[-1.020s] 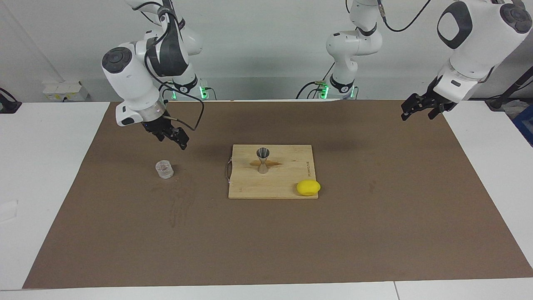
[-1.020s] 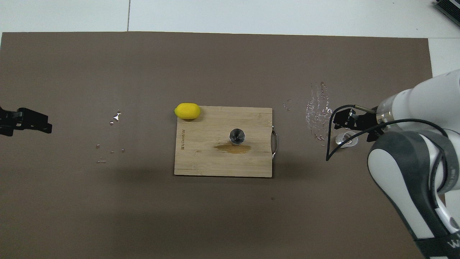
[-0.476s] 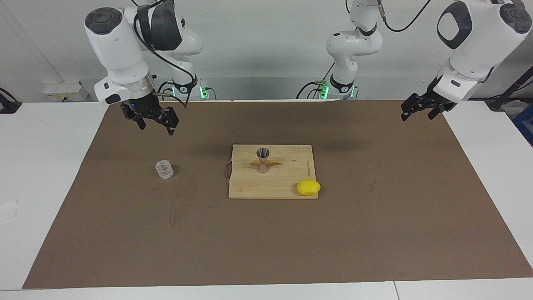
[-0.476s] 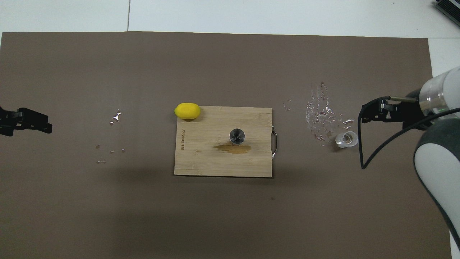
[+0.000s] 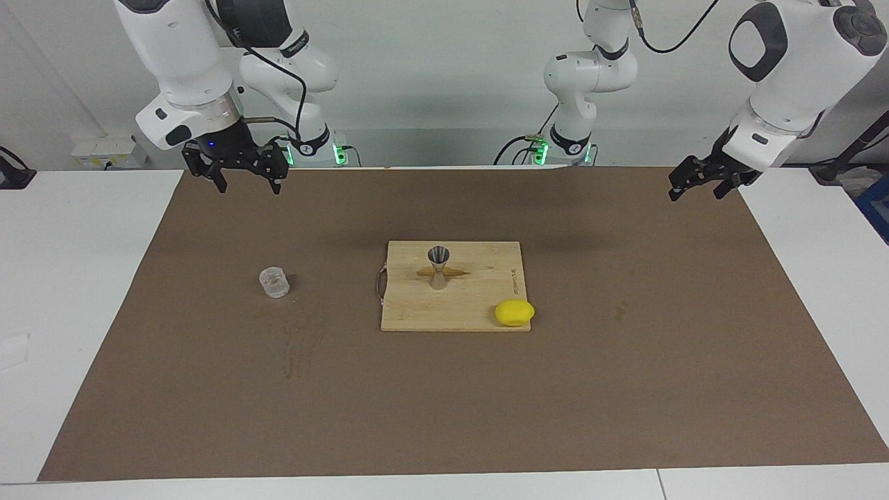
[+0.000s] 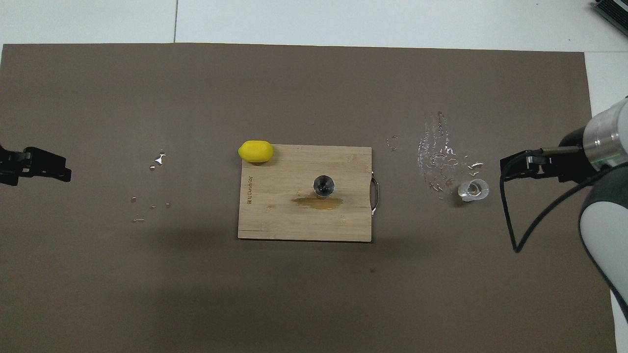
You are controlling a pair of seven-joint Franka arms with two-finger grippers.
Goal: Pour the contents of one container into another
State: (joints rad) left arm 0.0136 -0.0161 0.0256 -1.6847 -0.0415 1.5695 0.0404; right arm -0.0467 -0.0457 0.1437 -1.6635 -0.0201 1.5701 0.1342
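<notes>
**A:** Take the overhead view as a dial, with the cutting board (image 5: pixel 479 305) at the centre and twelve pointing away from the robots. Where is the glass tumbler (image 5: pixel 273 282)?

**B:** At three o'clock, upright on the brown mat (image 5: pixel 625 382) that covers the desk, well apart from the board. Nothing touches it.

**A:** And the jigger (image 5: pixel 438 267)?

**B:** It stands upright near the board's middle, wide mouth up. I'd say it is there so the board catches spills, and a brown stain (image 6: pixel 318 203) already lies at its foot.

**A:** What about the arms?

**B:** The right gripper (image 5: pixel 248 186) hangs high out toward three o'clock, with its fingers spread wide and holding nothing. The left gripper (image 5: pixel 696 194) waits over the mat's edge at nine o'clock. Its fingers look parted and empty too.

**A:** So how far along is the pouring?

**B:** My guess is that it is done. The glass is set down, and droplets (image 6: pixel 434 157) glisten on the mat beside it, toward the board.

**A:** What's the count?

**B:** One glass, one jigger, one board, one lemon (image 5: pixel 514 312) at the board's eleven o'clock corner, and two grippers.
</notes>
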